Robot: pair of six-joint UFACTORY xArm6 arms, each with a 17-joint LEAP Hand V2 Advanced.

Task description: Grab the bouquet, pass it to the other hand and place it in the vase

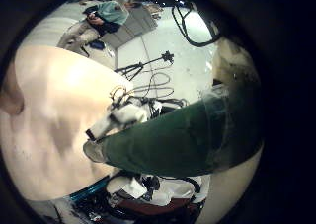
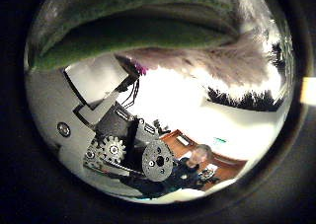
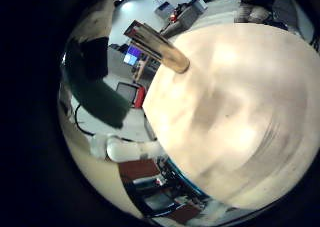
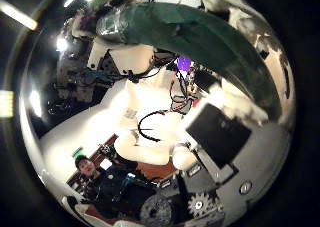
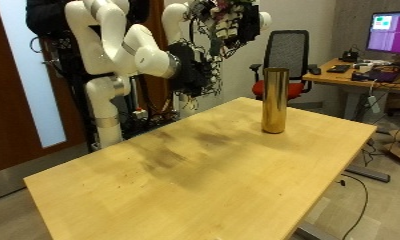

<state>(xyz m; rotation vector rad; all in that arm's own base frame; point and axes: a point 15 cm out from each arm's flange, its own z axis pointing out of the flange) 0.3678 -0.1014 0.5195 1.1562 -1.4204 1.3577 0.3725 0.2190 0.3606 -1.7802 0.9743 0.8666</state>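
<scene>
- Table [image 5: 187, 170] of pale wood fills the outside view, and on it, toward its far edge, stands a tall brass-coloured cylindrical vase [image 5: 273, 100], upright and by itself.
- Both arms come in from the upper left in this view. We see the right hand [image 5: 194, 68] on the nearer, lower arm, raised well above the tabletop.
- The left hand [image 5: 204, 28] is higher and farther back. The bouquet of small pinkish flowers in a dark green wrap [image 5: 236, 20] is up beside it, well above the table and well apart from the vase.
- From here the hands are a dark tangle, so we cannot tell whether either hand's fingers are curled round the bouquet or held straight.
- In the left little finger side palm view the green wrap [image 1: 183, 135] fills much of the picture, so it is close to that palm. It narrows toward a hand of black and white parts [image 1: 120, 113], with the table [image 1: 49, 115] below.
- In the left thumb side palm view the wrap [image 2: 128, 32] is again close, with pale feathery blooms just beside it.
- In the right little finger side palm view we see the table [image 3: 230, 117], the vase [image 3: 160, 47] on it, and a piece of the green wrap [image 3: 97, 90].
- In the right thumb side palm view the wrap [image 4: 185, 32] arches across, with a purple flower [image 4: 183, 64] beside it.
</scene>
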